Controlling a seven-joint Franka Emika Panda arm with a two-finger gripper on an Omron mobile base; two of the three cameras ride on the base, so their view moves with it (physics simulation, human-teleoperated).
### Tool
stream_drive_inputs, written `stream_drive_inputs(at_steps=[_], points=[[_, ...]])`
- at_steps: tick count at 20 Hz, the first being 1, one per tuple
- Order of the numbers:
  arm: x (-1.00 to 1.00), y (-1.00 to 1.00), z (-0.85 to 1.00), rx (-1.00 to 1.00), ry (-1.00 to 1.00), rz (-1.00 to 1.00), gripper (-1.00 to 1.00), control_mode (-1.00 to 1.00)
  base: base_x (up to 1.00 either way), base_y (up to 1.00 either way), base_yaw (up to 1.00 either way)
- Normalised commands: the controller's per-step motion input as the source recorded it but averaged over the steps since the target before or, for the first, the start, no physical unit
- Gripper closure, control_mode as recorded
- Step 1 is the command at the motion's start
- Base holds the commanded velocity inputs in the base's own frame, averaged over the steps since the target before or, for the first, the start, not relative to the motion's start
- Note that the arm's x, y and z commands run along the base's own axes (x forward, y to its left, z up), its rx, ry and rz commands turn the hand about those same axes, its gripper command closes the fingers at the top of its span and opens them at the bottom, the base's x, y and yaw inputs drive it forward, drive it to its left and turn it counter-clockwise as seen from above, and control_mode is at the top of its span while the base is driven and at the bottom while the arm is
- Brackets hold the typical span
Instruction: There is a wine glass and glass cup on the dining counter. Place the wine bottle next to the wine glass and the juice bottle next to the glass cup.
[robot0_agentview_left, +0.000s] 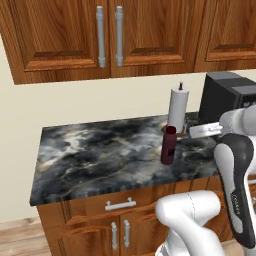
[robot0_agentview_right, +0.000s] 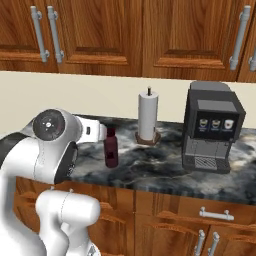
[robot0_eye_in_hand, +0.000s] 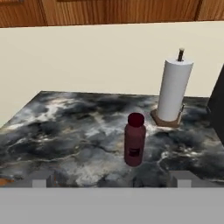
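Note:
The juice bottle (robot0_agentview_left: 168, 146) (robot0_agentview_right: 111, 148) (robot0_eye_in_hand: 134, 140), stubby and dark maroon with a red cap, stands upright on a marbled counter top (robot0_agentview_left: 90, 155) against the wall. My gripper (robot0_eye_in_hand: 111, 180) is open, its two tips spread wide at the bottom of the hand view. It hovers short of the bottle and is higher than it, nothing between the fingers. The wine bottle, wine glass, glass cup and dining counter are out of view.
A white paper towel roll (robot0_agentview_left: 178, 110) (robot0_agentview_right: 147, 116) (robot0_eye_in_hand: 173, 89) on a wooden holder stands just behind the bottle. A dark coffee machine (robot0_agentview_left: 225, 97) (robot0_agentview_right: 212, 127) sits to its right. Wooden wall cabinets (robot0_agentview_left: 107, 35) hang above, and drawers and doors sit below the top.

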Motion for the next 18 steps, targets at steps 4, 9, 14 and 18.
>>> stream_drive_inputs(at_steps=[4,9,14,18], points=[[0.23,-0.84,-0.48,0.07,0.0,0.48,-1.0,-1.0,0.0,0.0,0.0],[0.71,-0.4,-0.26,0.1,-0.01,0.5,-1.0,-1.0,0.0,0.0,0.0],[0.84,0.0,-0.29,0.08,-0.01,0.45,-1.0,-1.0,0.0,0.0,0.0],[0.65,0.08,-0.41,0.03,0.0,0.38,-1.0,-1.0,0.0,0.0,0.0]])
